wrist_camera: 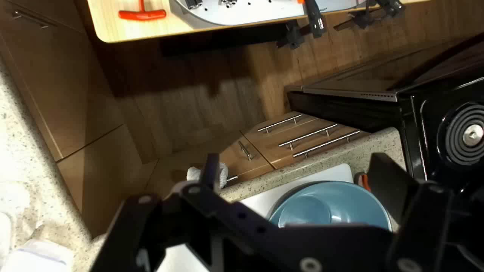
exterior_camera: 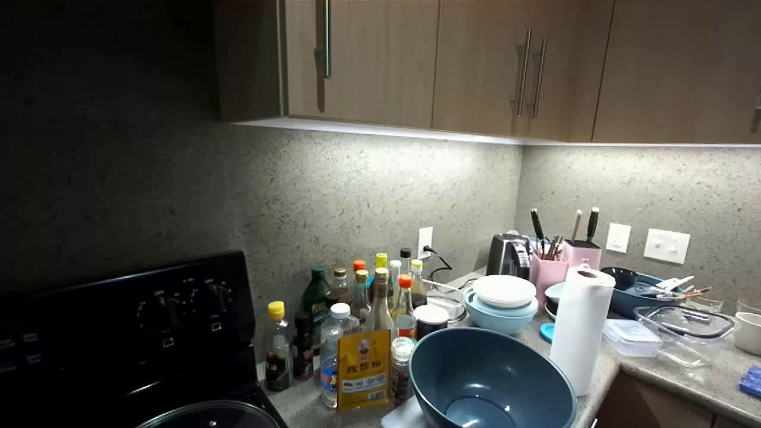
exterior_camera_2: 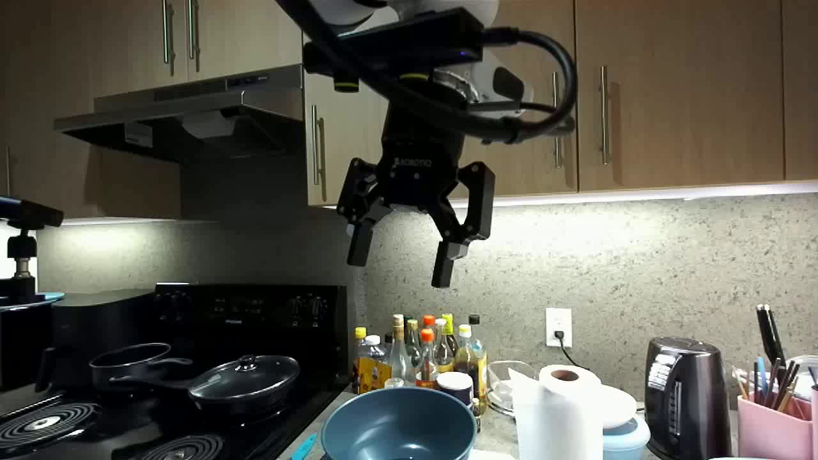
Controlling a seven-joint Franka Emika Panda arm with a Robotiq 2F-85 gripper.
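My gripper (exterior_camera_2: 400, 268) hangs in mid-air above the counter, its fingers spread wide apart with nothing between them. In the wrist view, the gripper (wrist_camera: 295, 162) shows one finger at each side of a large blue bowl (wrist_camera: 351, 200), which lies well below and is partly hidden by the gripper's body. That same dark blue bowl (exterior_camera_2: 358, 418) stands under the gripper in an exterior view. It is also visible at the bottom of an exterior view, where the bowl (exterior_camera: 505, 356) looks empty and the arm is out of frame.
Several sauce bottles (exterior_camera_2: 427, 358) and a yellow packet (exterior_camera: 364, 371) crowd behind the bowl. A paper towel roll (exterior_camera: 579, 333) stands beside it. A black kettle (exterior_camera_2: 687, 396) is further along. On the stove sits a lidded pan (exterior_camera_2: 246, 383). Wall cabinets (exterior_camera_2: 677, 96) and a range hood (exterior_camera_2: 192, 115) overhang.
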